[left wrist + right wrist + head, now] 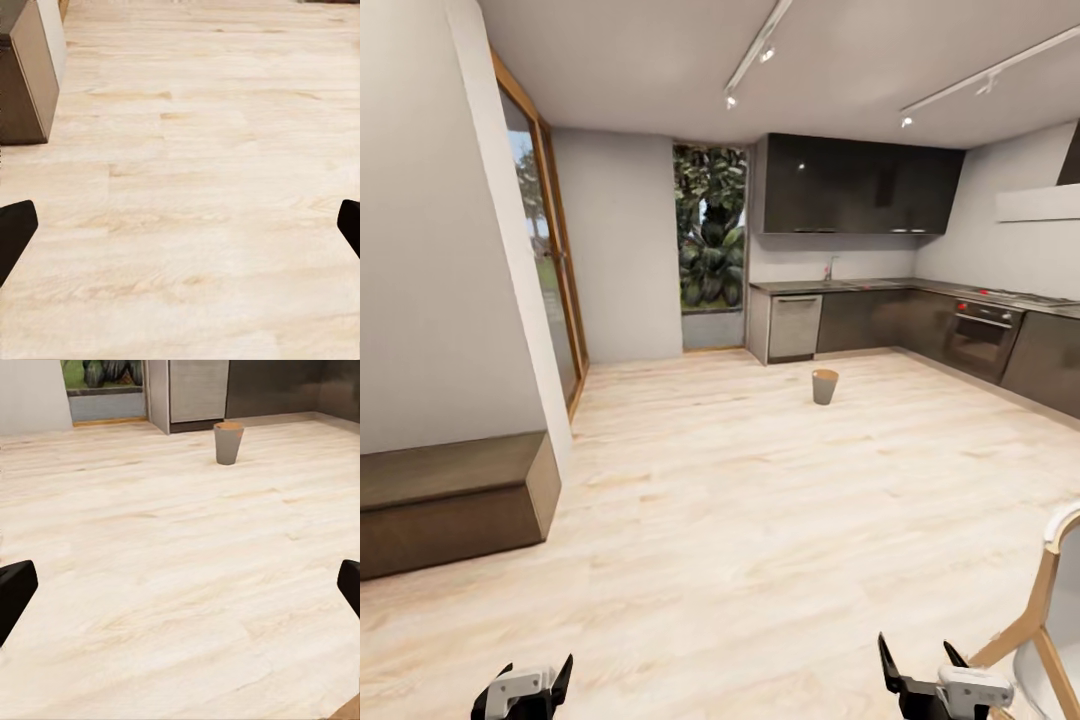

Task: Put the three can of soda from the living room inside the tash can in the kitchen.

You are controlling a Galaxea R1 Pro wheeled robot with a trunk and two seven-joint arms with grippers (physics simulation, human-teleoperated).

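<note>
Your bin [824,386] stands upright on the pale wood floor [760,500], out in the open and well ahead of you, in front of the dark cabinets [880,320] and near the steel-fronted unit [795,327]; from the right wrist you see it again [229,442], grey outside with a brown rim, well apart from the gripper. Behind it the counter runs right to the oven [982,338], with dark wall cabinets [860,185] above and a tall window [710,240] showing green plants at the far wall. On your left a low wooden bench [450,495] sits against the white wall beside a wood-framed glass door [550,260], and its corner [26,75] shows from the left wrist. Your left gripper [525,690] is low at the front, fingers spread and empty over bare floor. Your right gripper [925,665] is likewise spread wide with nothing held, just beside a chair [1040,620] with a wooden frame at your right edge
</note>
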